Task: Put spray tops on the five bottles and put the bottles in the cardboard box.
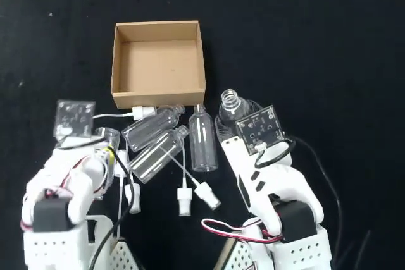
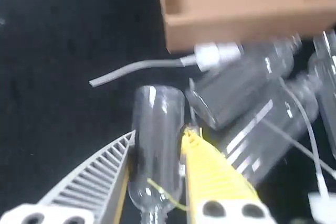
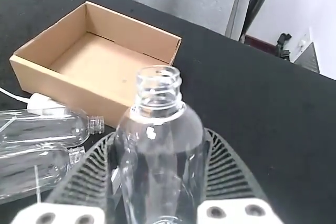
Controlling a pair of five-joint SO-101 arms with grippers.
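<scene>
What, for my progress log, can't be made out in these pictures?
Left wrist view: whether the bottle below the left gripper is capped; its neck runs off the edge.
Right wrist view: the base of the right-held bottle, cut off by the edge.
High view: that bottle's body, hidden behind a camera board.

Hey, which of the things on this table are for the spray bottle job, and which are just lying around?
For the job: cardboard box, bottle lying below the left gripper, upright bottle in the right gripper, three other lying bottles, loose spray tops.
Not part of it: black cable, black table cover.
</scene>
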